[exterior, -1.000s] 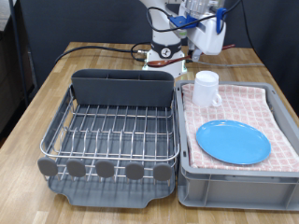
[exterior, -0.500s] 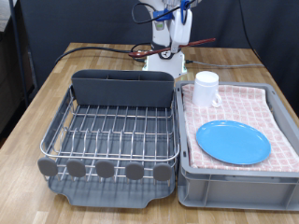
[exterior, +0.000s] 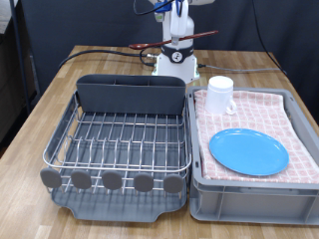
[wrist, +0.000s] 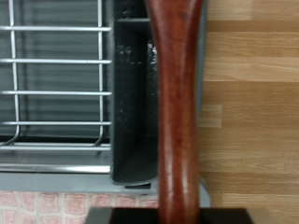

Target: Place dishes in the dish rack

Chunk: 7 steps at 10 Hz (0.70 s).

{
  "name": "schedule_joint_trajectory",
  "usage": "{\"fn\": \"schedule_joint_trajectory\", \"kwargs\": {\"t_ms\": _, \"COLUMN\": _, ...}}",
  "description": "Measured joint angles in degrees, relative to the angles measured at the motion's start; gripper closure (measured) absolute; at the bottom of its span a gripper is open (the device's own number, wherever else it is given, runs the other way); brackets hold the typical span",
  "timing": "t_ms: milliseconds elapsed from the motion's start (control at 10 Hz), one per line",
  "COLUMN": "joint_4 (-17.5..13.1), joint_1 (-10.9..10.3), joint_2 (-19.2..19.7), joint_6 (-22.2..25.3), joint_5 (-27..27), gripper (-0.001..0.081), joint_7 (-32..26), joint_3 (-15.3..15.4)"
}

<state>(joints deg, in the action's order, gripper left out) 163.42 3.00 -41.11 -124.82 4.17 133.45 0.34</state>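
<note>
Overhead, wooden spoon [wrist: 177, 112] above wooden table [exterior: 60, 100], dish rack [exterior: 125, 134].

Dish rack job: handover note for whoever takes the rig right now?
Pincer: high above the rack's far end in the exterior view, shut on the wooden spoon, which crosses the wrist view over the dark cutlery holder.
Dish rack: no dishes in it.
Blue plate and white mug: lying on the pink checked cloth in the grey bin, at the exterior view's right.
Done: spoon lifted.
Left: spoon, plate and mug all to be racked.
</note>
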Motion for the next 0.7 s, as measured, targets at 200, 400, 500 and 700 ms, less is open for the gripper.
{"fn": "schedule_joint_trajectory", "kwargs": {"t_ms": 200, "joint_4": 0.89, "joint_1": -0.18, "joint_2": -3.23, "joint_6": 3.89, "joint_5": -1.52, "gripper": 0.072, "joint_7": -4.35, "joint_3": -4.26}}
{"fn": "schedule_joint_trajectory", "kwargs": {"t_ms": 400, "joint_4": 1.85, "joint_1": -0.78, "joint_2": -4.74, "joint_6": 5.95, "joint_5": -3.69, "gripper": 0.072, "joint_7": -12.46, "joint_3": -10.97}}
{"fn": "schedule_joint_trajectory", "kwargs": {"t_ms": 500, "joint_4": 2.4, "joint_1": -1.23, "joint_2": -4.71, "joint_6": 5.17, "joint_5": -4.34, "gripper": 0.072, "joint_7": -15.58, "joint_3": -13.26}}
{"fn": "schedule_joint_trajectory", "kwargs": {"t_ms": 700, "joint_4": 3.36, "joint_1": -3.65, "joint_2": -3.63, "joint_6": 0.32, "joint_5": -7.03, "gripper": 0.072, "joint_7": -21.0, "joint_3": -17.36}}
